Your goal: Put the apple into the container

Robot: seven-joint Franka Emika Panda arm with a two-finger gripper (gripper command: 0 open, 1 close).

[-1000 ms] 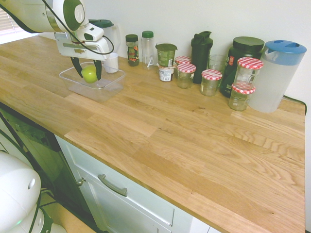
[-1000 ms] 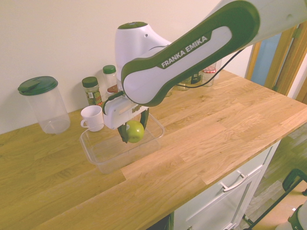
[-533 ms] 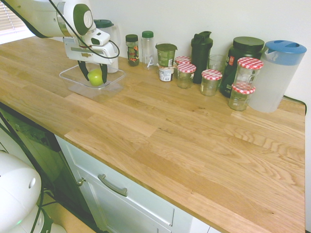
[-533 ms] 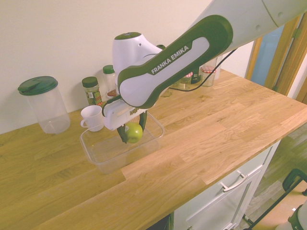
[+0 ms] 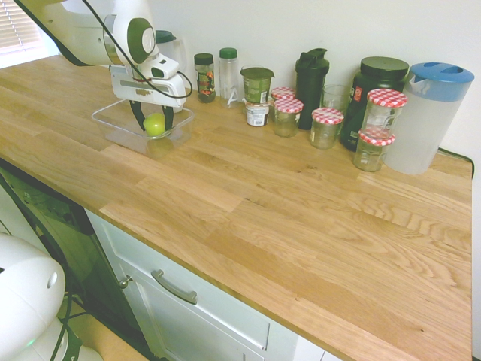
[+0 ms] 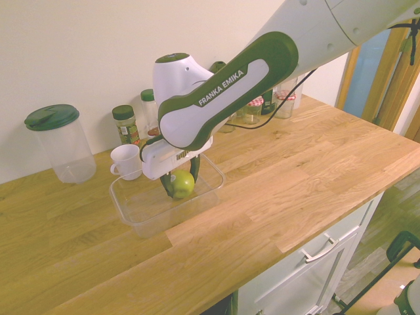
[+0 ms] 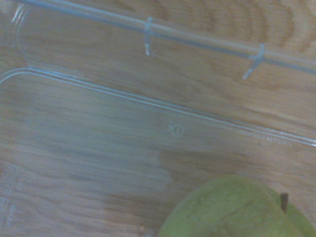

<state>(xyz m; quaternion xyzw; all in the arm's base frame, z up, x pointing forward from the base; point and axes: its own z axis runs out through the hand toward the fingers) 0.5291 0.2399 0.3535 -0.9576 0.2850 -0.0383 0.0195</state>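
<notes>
With its two dark fingers pinched around the apple (image 5: pixel 155 125), my hand (image 6: pixel 179 186) points down into the clear plastic container (image 5: pixel 113 135). From where I watch, the apple sits between the fingertips and within the tub's walls; whether it touches the bottom I cannot tell. My wrist view shows its stem and, beyond it, the see-through base. The container rests on the wooden countertop (image 5: pixel 248 203), with a white mug (image 6: pixel 126 162) just beside it and a green-lidded pitcher (image 6: pixel 64 147) near the mug. Jars with red-checked lids (image 5: pixel 326 128) stand well apart from the tub.
</notes>
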